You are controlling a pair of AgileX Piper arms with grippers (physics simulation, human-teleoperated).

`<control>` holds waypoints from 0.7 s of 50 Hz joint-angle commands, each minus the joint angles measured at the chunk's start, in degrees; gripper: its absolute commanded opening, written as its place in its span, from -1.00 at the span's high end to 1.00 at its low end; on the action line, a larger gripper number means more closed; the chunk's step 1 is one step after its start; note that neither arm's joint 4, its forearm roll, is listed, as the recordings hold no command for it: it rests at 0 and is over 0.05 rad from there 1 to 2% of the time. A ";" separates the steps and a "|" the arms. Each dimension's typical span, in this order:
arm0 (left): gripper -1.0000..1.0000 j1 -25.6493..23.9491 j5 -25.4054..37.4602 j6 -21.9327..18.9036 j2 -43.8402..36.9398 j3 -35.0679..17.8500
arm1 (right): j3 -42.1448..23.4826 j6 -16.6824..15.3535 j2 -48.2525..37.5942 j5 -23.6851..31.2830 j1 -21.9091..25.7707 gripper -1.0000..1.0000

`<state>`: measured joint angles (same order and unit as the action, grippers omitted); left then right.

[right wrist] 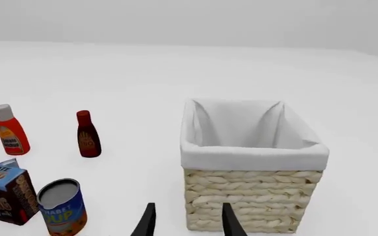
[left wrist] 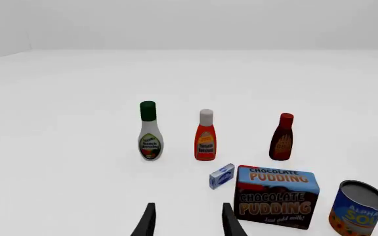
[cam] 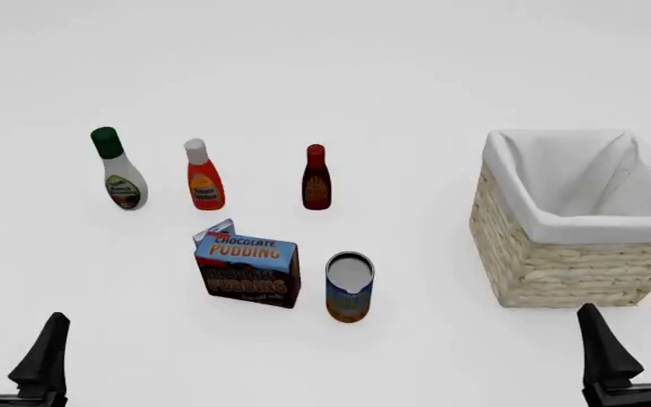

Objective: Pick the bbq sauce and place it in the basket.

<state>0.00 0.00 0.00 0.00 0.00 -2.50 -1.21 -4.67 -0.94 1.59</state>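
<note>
- Left wrist view: the left gripper (left wrist: 187, 220) has its two dark fingers spread with only bare table (left wrist: 64, 162) between them, so it holds nothing. Ahead stand three bottles in a row: the white bottle with a green cap (left wrist: 149, 132), the orange-red bottle with a white cap (left wrist: 205, 135) and the bbq sauce (left wrist: 282, 137), upright and apart from the others. Nearer the gripper sit a small blue box (left wrist: 222, 176), the chocolate pudding box (left wrist: 276, 196) and a soup can (left wrist: 357, 208); this camera looks over them toward the bottles.

- Front view: the bbq sauce (cam: 315, 178) stands near the middle, at about 9 o'clock from the basket (cam: 552, 267) and well apart from it. The pudding box (cam: 247, 269) and the can (cam: 349, 287) lie at roughly 6 o'clock from the sauce, between it and the arms, so a reach would probably need to come from above or from the side. The left gripper (cam: 13, 343) at 7 o'clock and the right gripper (cam: 640, 339) at 5 o'clock both rest low, fingers apart, the right one close to the basket. The pick looks not yet begun.

- Right wrist view: the right gripper (right wrist: 187, 220) is spread and empty, facing the basket (right wrist: 251, 209) just ahead; its white lining shows nothing inside. The bbq sauce (right wrist: 87, 134) stands upright well off to one side, beside the orange-red bottle (right wrist: 10, 131). Being on the basket's side, this arm seems well placed for the drop.
</note>
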 commanded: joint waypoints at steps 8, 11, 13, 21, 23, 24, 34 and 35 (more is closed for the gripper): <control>-1.00 0.00 0.00 0.00 0.00 0.00 | -9.54 -1.26 -4.74 5.99 3.18 -1.00; -1.00 0.00 0.00 0.00 0.00 0.00 | -11.53 -1.06 -6.30 6.77 3.44 -1.00; -1.00 0.00 0.00 0.00 0.00 0.00 | -13.09 -1.12 -6.69 7.94 3.76 -1.00; -1.00 0.00 0.00 0.00 0.00 0.00 | -18.04 -1.59 -8.92 10.60 4.63 -1.00; -1.00 0.00 0.00 0.00 0.00 0.00 | -19.45 -1.79 -9.00 12.01 4.95 -1.00; -1.00 0.00 0.00 0.00 0.00 0.00 | -20.20 -1.91 -9.43 12.33 5.18 -1.00; -1.00 0.00 0.00 0.00 0.00 0.00 | -33.18 -3.90 -19.77 16.65 9.71 -1.00; -1.00 0.00 0.00 0.00 0.00 0.00 | -33.26 -3.90 -19.84 16.66 9.71 -1.00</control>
<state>0.00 0.00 0.00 0.00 0.00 -25.02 -3.68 -16.41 11.91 7.79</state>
